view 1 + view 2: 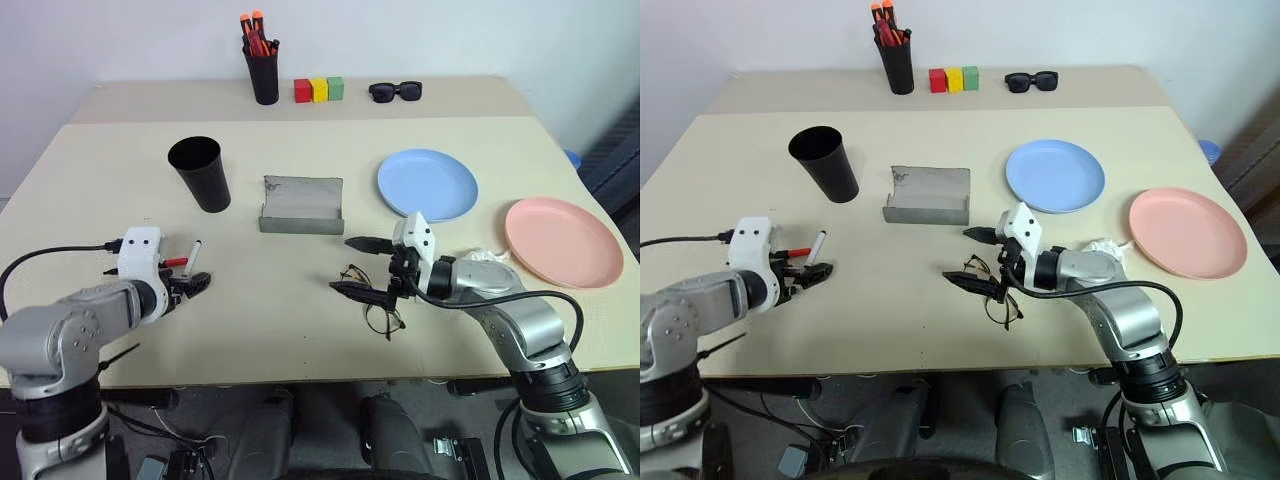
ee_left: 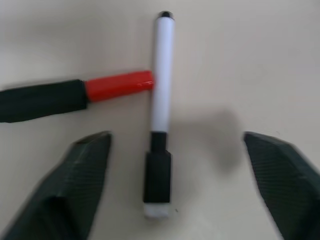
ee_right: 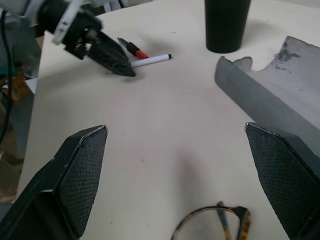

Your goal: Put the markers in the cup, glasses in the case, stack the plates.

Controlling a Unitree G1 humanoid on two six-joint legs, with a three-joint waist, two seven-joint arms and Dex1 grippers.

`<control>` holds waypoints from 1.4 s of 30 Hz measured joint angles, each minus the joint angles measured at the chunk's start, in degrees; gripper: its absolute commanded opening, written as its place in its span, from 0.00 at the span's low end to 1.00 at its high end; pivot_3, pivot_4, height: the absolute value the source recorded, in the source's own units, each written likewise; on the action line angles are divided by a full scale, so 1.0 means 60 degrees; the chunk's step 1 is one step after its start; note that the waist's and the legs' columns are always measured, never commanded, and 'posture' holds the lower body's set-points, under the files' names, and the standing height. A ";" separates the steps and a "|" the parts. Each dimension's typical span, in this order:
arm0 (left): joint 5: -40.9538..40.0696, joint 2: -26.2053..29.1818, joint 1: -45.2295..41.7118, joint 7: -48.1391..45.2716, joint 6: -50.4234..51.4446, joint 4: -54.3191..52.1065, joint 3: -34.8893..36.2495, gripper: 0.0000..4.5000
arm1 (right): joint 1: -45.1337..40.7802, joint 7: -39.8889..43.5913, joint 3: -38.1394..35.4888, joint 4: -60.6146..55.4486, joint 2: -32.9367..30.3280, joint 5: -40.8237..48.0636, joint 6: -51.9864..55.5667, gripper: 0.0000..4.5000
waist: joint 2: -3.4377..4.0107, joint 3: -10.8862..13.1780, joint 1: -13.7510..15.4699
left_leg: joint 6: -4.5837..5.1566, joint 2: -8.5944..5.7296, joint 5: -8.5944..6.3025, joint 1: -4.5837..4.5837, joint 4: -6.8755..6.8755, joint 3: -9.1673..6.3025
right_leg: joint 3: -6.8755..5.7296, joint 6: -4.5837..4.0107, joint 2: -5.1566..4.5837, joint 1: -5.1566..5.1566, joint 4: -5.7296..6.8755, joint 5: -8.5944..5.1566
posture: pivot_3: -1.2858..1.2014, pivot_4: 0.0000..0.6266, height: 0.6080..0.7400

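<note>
Both grippers hang low over the near counter (image 1: 300,330): left gripper (image 1: 190,284) at the markers (image 1: 184,258), right gripper (image 1: 357,267) over the glasses (image 1: 375,310). Left wrist view: jaws open around the white marker (image 2: 161,80), holding nothing. Right wrist view: jaws wide and empty, case (image 3: 280,95) beyond. Next, probably, close on the marker and carry it to the cup (image 1: 200,172).

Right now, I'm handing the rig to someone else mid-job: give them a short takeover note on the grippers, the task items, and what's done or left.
Left gripper: open, fingers either side of the white marker, not closed on it. The black marker with the red end lies beside it, touching it.
Right gripper: open, empty, just over the glasses on the table.
Cup: upright, no markers in it.
Case: open, empty.
Blue plate and pink plate: apart, unstacked.
Done: nothing.
Left: both markers into the cup, glasses into the case, stack the plates.
</note>
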 measured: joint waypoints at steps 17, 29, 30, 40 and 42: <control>-0.0639 0.0997 0.2270 -0.1658 -0.1725 -0.1929 0.0731 0.00 | -0.0062 0.0087 0.0103 0.0259 0.0018 -0.0123 -0.0247 1.00 | -0.0008 -0.0004 -0.0003 | -0.0056 0.0020 -0.0033 -0.0009 -0.0007 0.0000 | 0.0007 -0.0043 -0.0001 -0.0023 -0.0006 -0.0024 | 0.52 0.24 1.00; 0.2744 -0.1399 -0.2666 0.0707 -0.9621 0.1095 -0.0828 0.00 | -0.1749 -0.0733 0.0191 0.1062 0.1697 -0.0169 -0.0658 1.00 | -0.0039 -0.0020 0.0212 | -0.0035 -0.0017 -0.0017 -0.0014 0.0011 0.0026 | 0.0003 0.0023 0.0020 -0.0004 -0.0026 0.0021 | 0.52 0.24 1.00; 0.2954 -0.1430 -0.2708 0.0813 -0.9897 0.1369 -0.0937 0.00 | -0.1803 -0.0770 0.0196 0.1095 0.1766 -0.0178 -0.0681 1.00 | -0.0039 -0.0020 0.0195 | -0.0035 -0.0015 -0.0018 -0.0015 0.0010 0.0030 | 0.0003 0.0023 0.0024 -0.0008 -0.0025 0.0021 | 0.52 0.24 1.00; 0.4770 -0.1753 -0.4265 0.1609 -1.3683 0.7117 -0.1865 0.00 | -0.2257 -0.2285 0.0148 0.1463 0.3194 -0.0624 -0.1072 1.00 | -0.0041 -0.0019 0.0124 | -0.0045 -0.0002 -0.0013 -0.0015 0.0009 0.0024 | 0.0002 0.0028 0.0046 -0.0025 0.0006 0.0023 | 0.52 0.24 1.00; 0.4733 -0.1939 -0.4336 0.1587 -1.4006 0.7356 -0.1860 0.00 | -0.2255 -0.2628 0.0158 0.1473 0.3403 -0.0774 -0.1078 1.00 | -0.0041 -0.0019 0.0137 | -0.0045 -0.0003 -0.0012 -0.0016 0.0010 0.0023 | 0.0002 0.0029 0.0046 -0.0023 0.0007 0.0024 | 0.52 0.24 1.00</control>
